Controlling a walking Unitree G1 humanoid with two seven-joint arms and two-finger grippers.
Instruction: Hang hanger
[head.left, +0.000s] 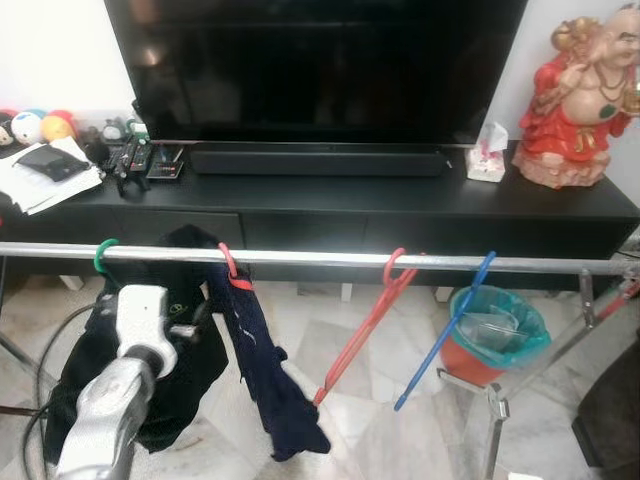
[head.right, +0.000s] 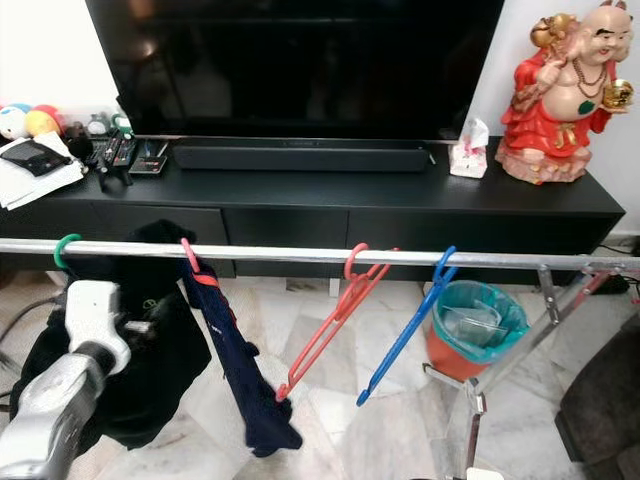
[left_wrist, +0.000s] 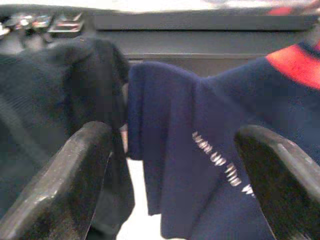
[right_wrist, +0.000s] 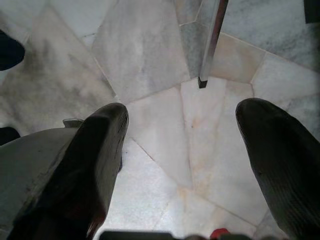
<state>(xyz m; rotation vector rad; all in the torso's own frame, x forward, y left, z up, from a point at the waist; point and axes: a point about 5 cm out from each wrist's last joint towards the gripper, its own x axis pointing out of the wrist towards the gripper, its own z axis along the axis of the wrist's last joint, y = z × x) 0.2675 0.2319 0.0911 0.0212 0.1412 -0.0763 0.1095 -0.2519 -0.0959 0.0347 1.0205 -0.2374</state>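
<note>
Presently our left gripper, jaws apart, faces the navy garment hanging from the rail; we judge hanging complete, withdrawal next.

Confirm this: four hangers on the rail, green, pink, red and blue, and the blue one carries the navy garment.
Not quite. In the left eye view the navy garment hangs from the pink hanger; the blue hanger is bare, like the red hanger. The green hanger and the rail are as stated.

Even indoor daylight, faint glare on the dark TV screen, left wrist view soft and blurred, floor tiles sharp
</note>
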